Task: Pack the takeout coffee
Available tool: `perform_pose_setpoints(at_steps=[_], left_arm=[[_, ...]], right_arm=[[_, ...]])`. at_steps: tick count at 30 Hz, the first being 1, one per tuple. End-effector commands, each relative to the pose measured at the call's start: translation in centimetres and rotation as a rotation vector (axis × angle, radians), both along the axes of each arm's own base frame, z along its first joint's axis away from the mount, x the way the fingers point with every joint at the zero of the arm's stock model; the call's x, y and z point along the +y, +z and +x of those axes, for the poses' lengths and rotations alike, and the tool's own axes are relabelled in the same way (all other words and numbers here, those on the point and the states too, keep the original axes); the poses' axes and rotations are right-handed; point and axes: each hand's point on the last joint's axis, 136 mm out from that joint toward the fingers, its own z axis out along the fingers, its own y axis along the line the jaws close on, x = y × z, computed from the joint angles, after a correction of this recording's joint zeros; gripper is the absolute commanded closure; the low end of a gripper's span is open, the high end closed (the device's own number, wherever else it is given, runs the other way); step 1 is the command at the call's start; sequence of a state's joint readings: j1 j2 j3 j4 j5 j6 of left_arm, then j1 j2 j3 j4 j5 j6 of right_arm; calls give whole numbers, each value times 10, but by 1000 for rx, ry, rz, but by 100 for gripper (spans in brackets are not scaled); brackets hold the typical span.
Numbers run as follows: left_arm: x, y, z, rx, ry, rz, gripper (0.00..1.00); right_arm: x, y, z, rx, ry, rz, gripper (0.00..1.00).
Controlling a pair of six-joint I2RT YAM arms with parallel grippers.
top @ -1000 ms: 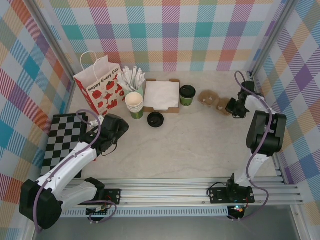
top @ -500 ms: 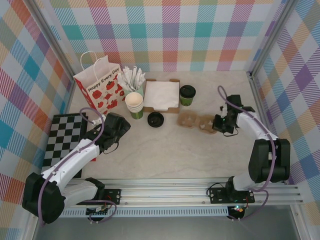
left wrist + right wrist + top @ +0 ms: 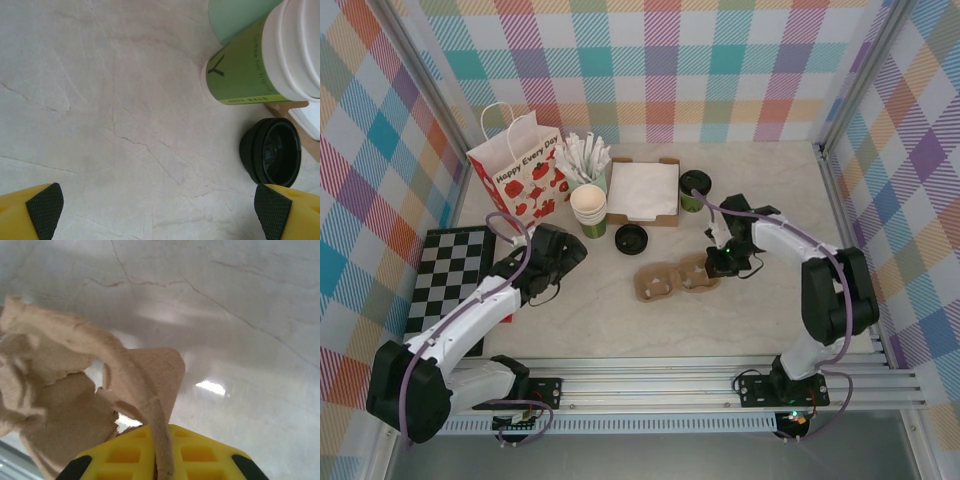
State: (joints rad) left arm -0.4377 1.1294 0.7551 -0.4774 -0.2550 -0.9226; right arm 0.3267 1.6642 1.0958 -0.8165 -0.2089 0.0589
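Observation:
The takeout coffee [image 3: 694,190], a green cup with a black lid, stands at the back beside the napkin box, with a cable crossing in front of it. My right gripper [image 3: 716,264] is shut on the rim of a brown cardboard cup carrier [image 3: 668,281] lying mid-table; in the right wrist view the carrier's [image 3: 65,390] thin wall runs between the yellow jaws of the right gripper [image 3: 162,452]. My left gripper [image 3: 563,254] hangs open over bare table, left of the carrier. In the left wrist view its pads [image 3: 45,210] stand far apart with nothing between them.
A stack of lidless green cups [image 3: 588,208] and a loose black lid [image 3: 631,238] sit near the left gripper. A red-and-white paper bag [image 3: 518,178], a box of napkins [image 3: 643,190] and a checkered mat [image 3: 445,280] occupy the back and left.
My right gripper has carried the cardboard carrier from the back right corner toward the middle of the table. The left gripper has edged slightly right and stayed open.

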Motion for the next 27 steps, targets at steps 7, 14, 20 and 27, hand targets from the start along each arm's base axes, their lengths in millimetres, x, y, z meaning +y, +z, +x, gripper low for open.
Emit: perform_pose_setpoints(at_steps=[7, 14, 20, 27], left_arm=[[85, 36, -30, 60, 262, 305, 0], [119, 74, -29, -4, 336, 299, 0], [126, 137, 9, -76, 259, 311, 0], [153, 183, 62, -102, 310, 186, 0]], right_arm=[[-17, 58, 44, -341, -152, -316, 22], [42, 74, 23, -425, -277, -136, 0], [21, 122, 44, -693, -328, -365, 0], [11, 147, 50, -817, -300, -395, 0]])
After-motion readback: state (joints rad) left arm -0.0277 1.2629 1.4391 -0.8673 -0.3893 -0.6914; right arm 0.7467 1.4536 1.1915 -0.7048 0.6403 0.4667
